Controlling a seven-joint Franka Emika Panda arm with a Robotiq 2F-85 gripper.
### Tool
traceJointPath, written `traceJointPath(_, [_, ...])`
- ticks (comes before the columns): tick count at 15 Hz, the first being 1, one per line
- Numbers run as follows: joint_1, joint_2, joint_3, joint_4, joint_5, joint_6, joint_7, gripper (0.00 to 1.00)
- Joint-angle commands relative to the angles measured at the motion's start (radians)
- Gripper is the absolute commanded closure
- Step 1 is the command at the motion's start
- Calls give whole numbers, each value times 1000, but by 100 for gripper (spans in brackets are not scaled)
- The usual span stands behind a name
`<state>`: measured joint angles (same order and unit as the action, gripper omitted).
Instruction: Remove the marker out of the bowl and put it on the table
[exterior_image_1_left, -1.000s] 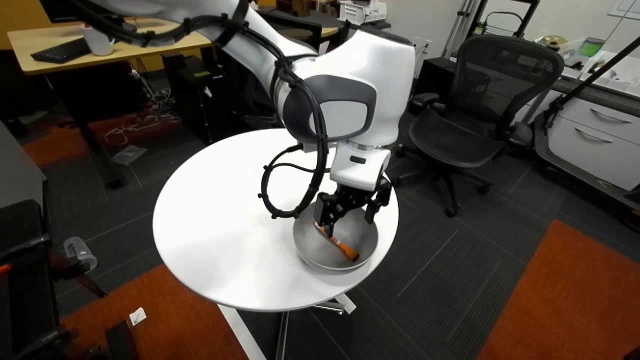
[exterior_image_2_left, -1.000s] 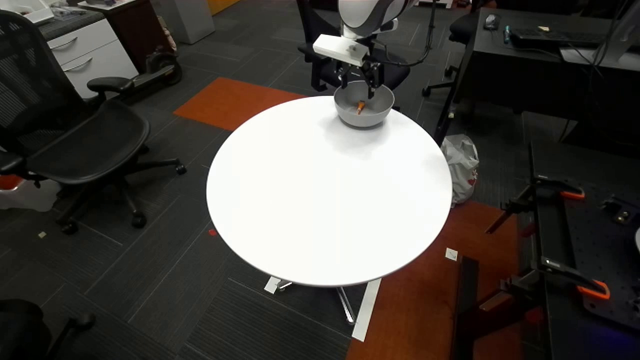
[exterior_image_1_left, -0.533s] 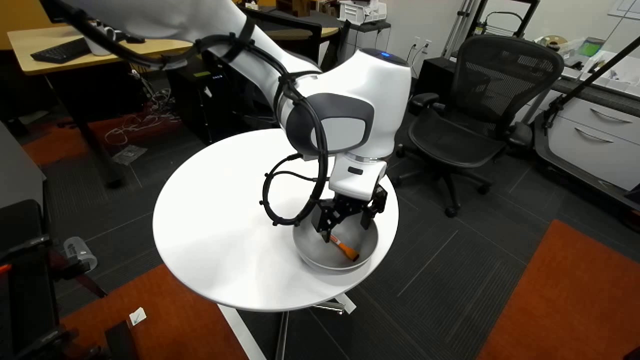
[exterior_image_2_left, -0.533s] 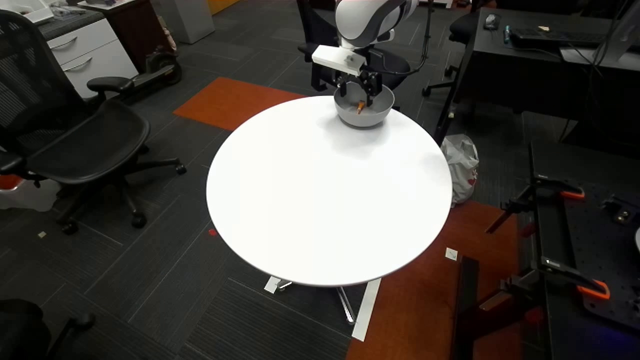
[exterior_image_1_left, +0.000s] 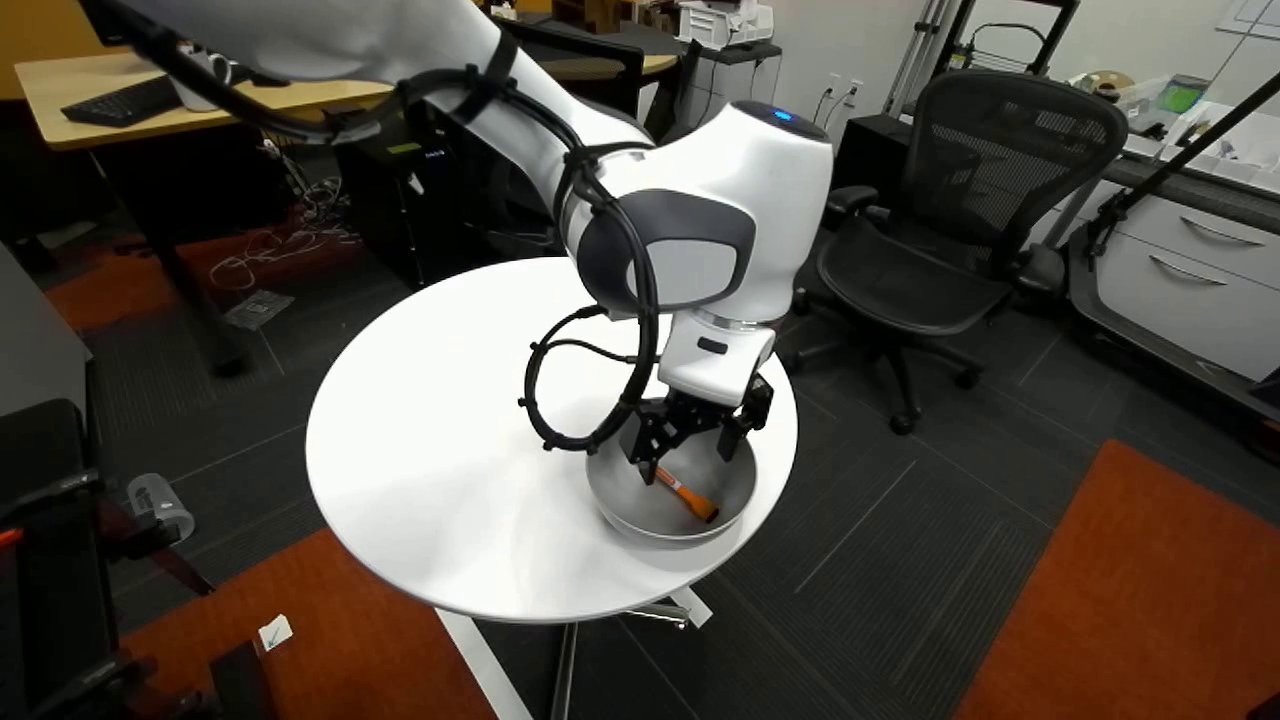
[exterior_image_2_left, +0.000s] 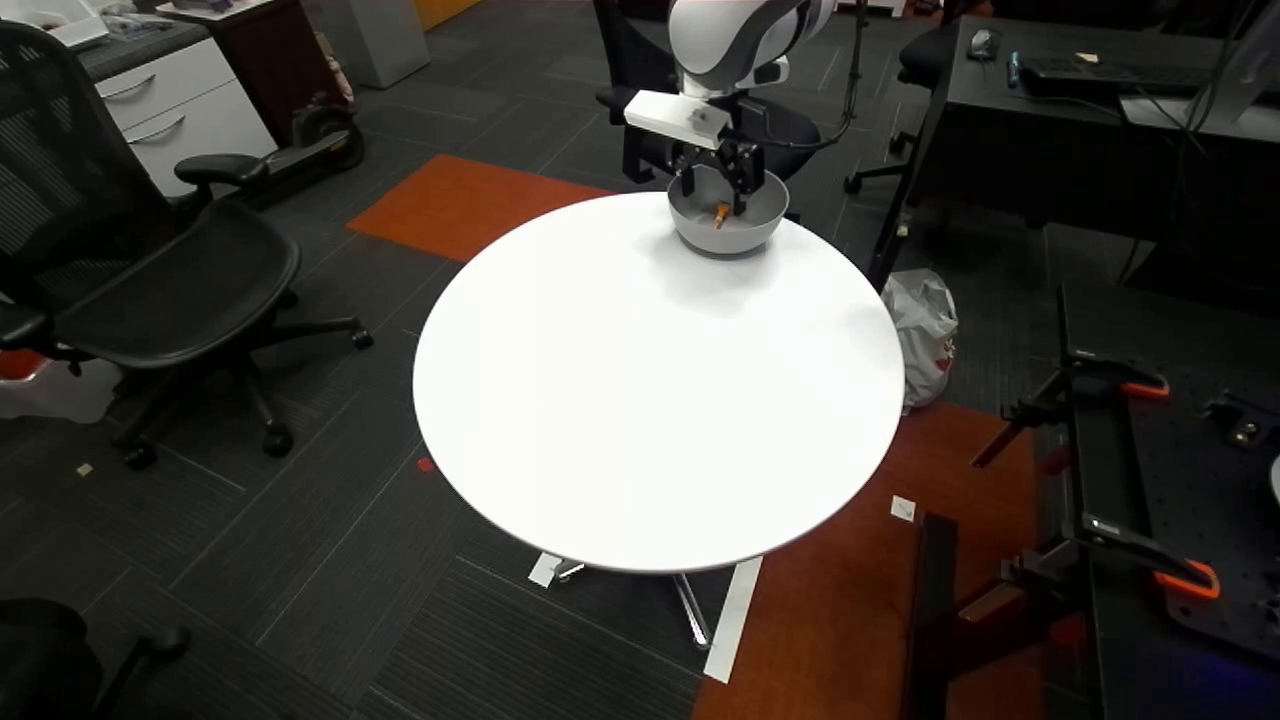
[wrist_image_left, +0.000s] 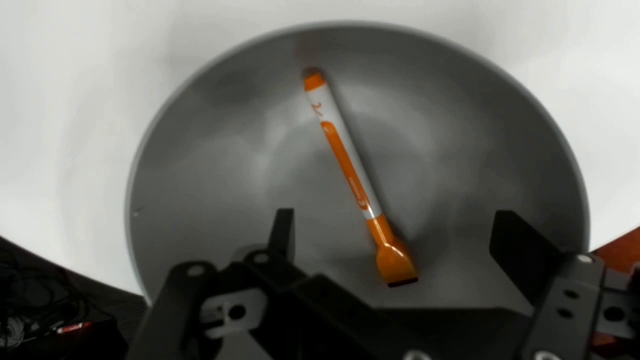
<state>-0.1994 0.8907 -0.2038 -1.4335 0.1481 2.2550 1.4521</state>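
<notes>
The marker (wrist_image_left: 345, 155), orange and white with a flared orange end and dark tip, lies in the grey bowl (wrist_image_left: 200, 185). It also shows in both exterior views (exterior_image_1_left: 690, 497) (exterior_image_2_left: 721, 214), partly hidden by a finger in one of them. The bowl stands near the edge of the round white table (exterior_image_1_left: 430, 480), seen in both exterior views (exterior_image_1_left: 660, 540) (exterior_image_2_left: 730, 240). My gripper (wrist_image_left: 392, 225) is open, with its fingers inside the bowl on either side of the marker's flared end, apart from it. The gripper also shows in both exterior views (exterior_image_1_left: 690, 462) (exterior_image_2_left: 713, 197).
A black cable loop (exterior_image_1_left: 530, 385) hangs from the arm beside the bowl. A black office chair (exterior_image_1_left: 920, 270) stands beyond the table. A dark bench with orange-tipped clamps (exterior_image_2_left: 1150, 480) and a plastic bag (exterior_image_2_left: 920, 340) are beside the table in an exterior view.
My gripper has come down into the bowl over the marker, mostly between one second and half a second ago. It has hardly moved since. The marker and bowl stay in place.
</notes>
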Motion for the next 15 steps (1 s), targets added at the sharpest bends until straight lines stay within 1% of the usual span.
traceJointPath(1, [-28, 35, 24, 42, 41, -42, -40, 0])
traceJointPath(9, [-27, 58, 30, 52, 65, -45, -42, 0])
traceJointPath(12, [-28, 50, 29, 38, 69, -37, -40, 0])
traceJointPath(15, [-22, 18, 22, -6, 72, -3, -35, 0])
